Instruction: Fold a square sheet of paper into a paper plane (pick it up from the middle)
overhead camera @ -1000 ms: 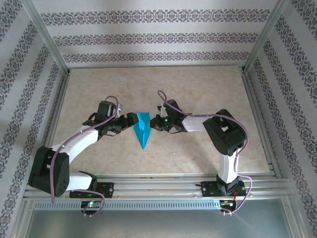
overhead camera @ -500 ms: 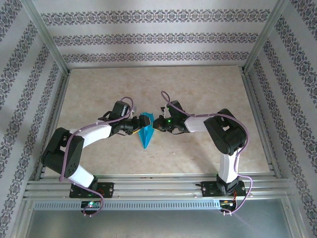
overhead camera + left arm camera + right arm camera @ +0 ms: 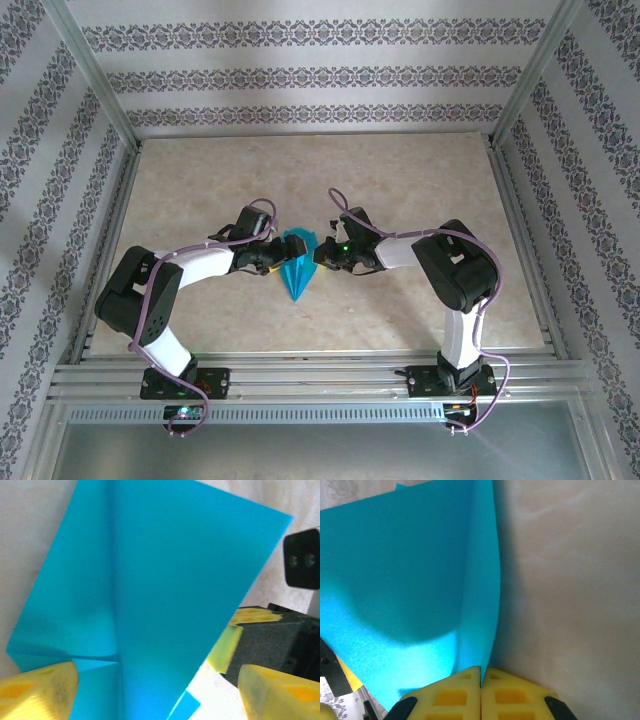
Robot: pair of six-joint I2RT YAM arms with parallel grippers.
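The square sheet of paper is teal-blue and folded into a pointed paper plane (image 3: 295,268), lying mid-table with its tip toward the arms. My right gripper (image 3: 320,254) is at its right side. In the right wrist view the gripper (image 3: 481,674) is shut, its yellow pads pinching a raised edge of the paper plane (image 3: 405,575). My left gripper (image 3: 273,256) is at the plane's left side. It stands open (image 3: 157,695), one yellow finger on each side of the creased paper plane (image 3: 160,580). The right gripper's pad (image 3: 225,647) shows beyond the paper's edge.
The beige marbled table (image 3: 400,170) has free room behind and to both sides of the paper. Aluminium rails (image 3: 320,375) run along the near edge by the arm bases, and patterned walls (image 3: 300,80) close in the back and sides.
My left arm has swung right, bringing its open gripper from beside the paper to over its left part. The right gripper has stayed shut on the paper, shifting slightly.
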